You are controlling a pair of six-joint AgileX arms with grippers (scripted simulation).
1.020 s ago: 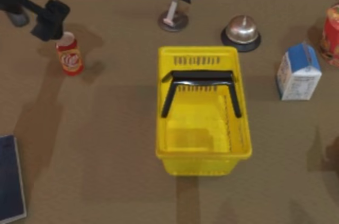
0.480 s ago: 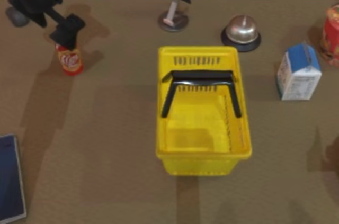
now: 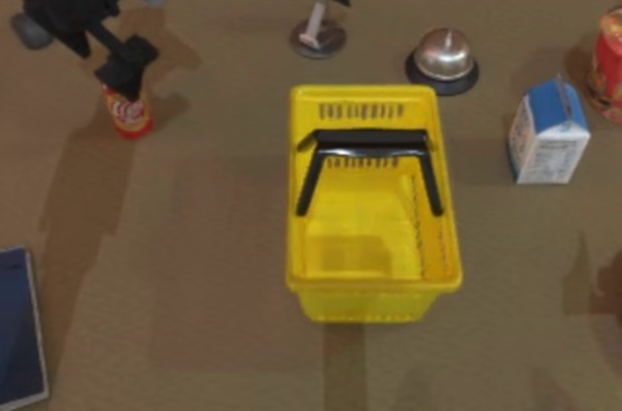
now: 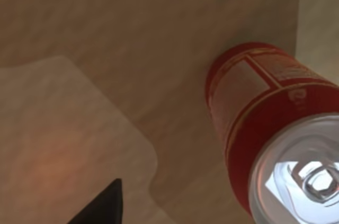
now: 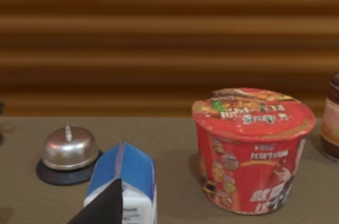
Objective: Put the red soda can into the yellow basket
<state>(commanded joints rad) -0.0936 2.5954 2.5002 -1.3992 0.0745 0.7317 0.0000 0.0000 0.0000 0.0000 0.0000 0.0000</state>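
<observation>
The red soda can (image 3: 127,117) stands upright at the table's far left. My left gripper (image 3: 125,69) hangs right over it, open, and covers its top in the top view. In the left wrist view the can (image 4: 249,102) is seen from above with its silver lid close by. One dark fingertip (image 4: 105,209) shows off to its side, apart from the can. The yellow basket (image 3: 374,280), black handles folded over it, sits in the middle of the table with nothing inside. My right gripper (image 5: 151,203) is parked off the right side, open and holding nothing.
Along the back stand a phone stand (image 3: 321,17) and a silver bell (image 3: 443,54). At the right are a blue-and-white milk carton (image 3: 547,131) and a red noodle cup (image 3: 608,63). A dark book (image 3: 19,324) lies at the front left edge.
My left gripper has swung right and forward from behind the can until it sits directly over it, hiding its top. The can, the basket and the right arm have not moved.
</observation>
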